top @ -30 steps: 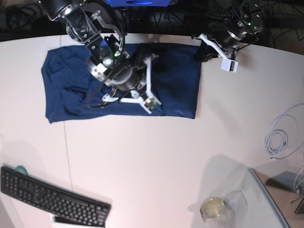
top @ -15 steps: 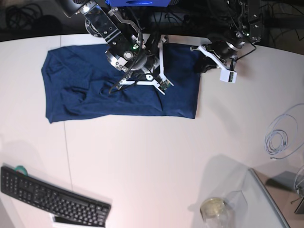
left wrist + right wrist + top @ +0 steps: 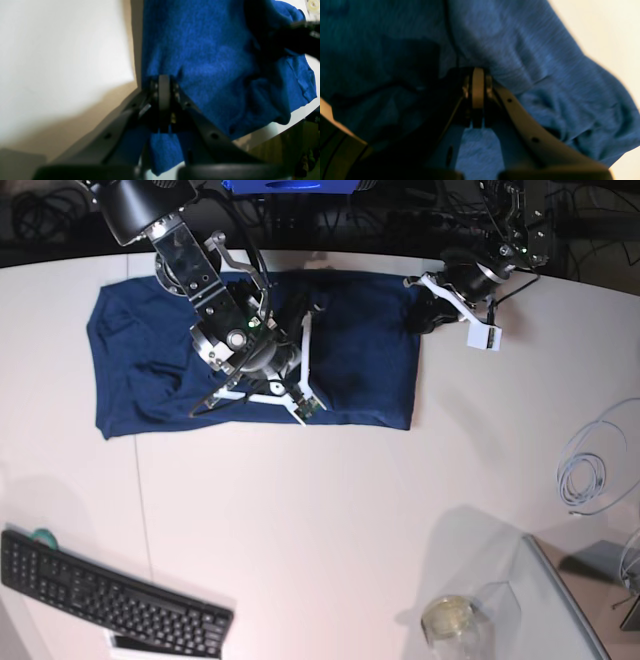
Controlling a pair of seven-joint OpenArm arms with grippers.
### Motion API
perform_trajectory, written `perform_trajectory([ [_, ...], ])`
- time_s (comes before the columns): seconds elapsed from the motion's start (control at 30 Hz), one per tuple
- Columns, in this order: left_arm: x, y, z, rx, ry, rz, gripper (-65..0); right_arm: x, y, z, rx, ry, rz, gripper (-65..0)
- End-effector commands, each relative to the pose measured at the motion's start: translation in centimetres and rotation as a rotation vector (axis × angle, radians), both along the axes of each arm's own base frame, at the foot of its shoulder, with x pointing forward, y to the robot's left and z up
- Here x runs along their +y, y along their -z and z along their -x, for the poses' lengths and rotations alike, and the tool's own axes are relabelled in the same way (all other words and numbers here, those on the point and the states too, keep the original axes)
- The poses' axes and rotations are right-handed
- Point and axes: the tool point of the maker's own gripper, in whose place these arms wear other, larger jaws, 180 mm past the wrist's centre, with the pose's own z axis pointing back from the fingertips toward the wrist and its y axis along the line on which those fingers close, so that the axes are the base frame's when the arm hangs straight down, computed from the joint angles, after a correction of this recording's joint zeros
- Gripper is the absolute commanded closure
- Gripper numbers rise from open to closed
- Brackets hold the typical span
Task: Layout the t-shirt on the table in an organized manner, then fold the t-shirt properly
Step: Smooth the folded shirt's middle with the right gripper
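Note:
The navy t-shirt (image 3: 360,370) lies spread as a wide rectangle on the far part of the white table (image 3: 330,520), with wrinkles near its left middle. My right gripper (image 3: 203,402) is over the shirt's left-centre. In the right wrist view the right gripper (image 3: 478,72) is shut, tips down on the cloth (image 3: 532,50). My left gripper (image 3: 418,318) is at the shirt's upper right edge. In the left wrist view the left gripper (image 3: 163,78) is shut, tips right at the fabric's (image 3: 212,62) border with the bare table (image 3: 62,50). No pinched fold shows in either.
A black keyboard (image 3: 110,595) lies at the front left. A glass jar (image 3: 447,617) and a clear panel (image 3: 560,600) sit at the front right. A coiled white cable (image 3: 590,470) lies at the right. A thin dark seam (image 3: 140,500) runs down the tabletop.
My right arm swung up and right across the shirt, then came back down-left to the middle. The left arm barely shifted. The shirt's outline looks the same.

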Motion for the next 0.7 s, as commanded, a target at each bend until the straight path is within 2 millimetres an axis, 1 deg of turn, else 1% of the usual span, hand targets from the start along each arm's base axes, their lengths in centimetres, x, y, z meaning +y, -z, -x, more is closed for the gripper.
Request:
perform_trajectory([
  [0.0,0.3,0.8,1.1,0.052,0.029,-0.039,0.0,0.5,-1.3,-1.5,-0.049,0.001,-0.025,0.0],
  [0.07,0.3,0.8,1.2,0.051,0.031,-0.04,0.0,-0.5,-1.5,-2.4,-0.069,0.0,-0.002,0.0],
  [0.17,0.3,0.8,1.4,0.054,0.031,-0.04,0.0,-1.1,-2.0,-3.8,-0.096,0.001,0.014,0.0],
  [0.23,0.3,0.8,1.4,0.056,0.031,-0.04,0.0,-2.5,-2.0,-4.7,-0.111,0.001,0.044,0.0],
  [0.3,0.3,0.8,1.4,0.054,0.032,-0.041,0.0,-3.0,-2.4,-5.2,-0.13,0.001,0.054,0.0],
  [0.33,0.3,0.6,1.2,0.046,0.033,-0.043,0.0,-2.8,-3.2,-5.5,-0.152,-0.001,0.041,0.0],
  [0.37,0.4,0.3,1.2,0.04,0.034,-0.047,0.0,-2.9,-4.0,-5.6,-0.173,-0.002,0.037,0.0],
  [0.4,0.4,0.0,1.4,0.035,0.036,-0.052,0.0,-2.5,-4.9,-5.3,-0.192,-0.008,0.02,0.0],
  [0.43,0.4,-0.6,1.1,0.013,0.043,-0.059,0.0,-2.1,-5.8,-4.7,-0.207,-0.012,0.001,0.0],
  [0.5,0.1,-1.9,0.4,-0.027,0.06,-0.07,0.0,-1.5,-6.8,-3.6,-0.203,-0.015,-0.016,0.0],
  [0.53,0.0,-2.5,0.0,-0.047,0.067,-0.075,0.0,-1.0,-6.8,-3.0,-0.188,-0.019,-0.022,0.0],
  [0.6,0.0,-2.9,-0.1,-0.058,0.071,-0.078,0.0,0.6,-6.1,-1.4,-0.143,-0.039,-0.039,0.0],
  [0.67,-0.1,-2.9,-0.2,-0.059,0.07,-0.077,0.0,1.2,-5.3,-0.3,-0.107,-0.043,-0.045,0.0],
])
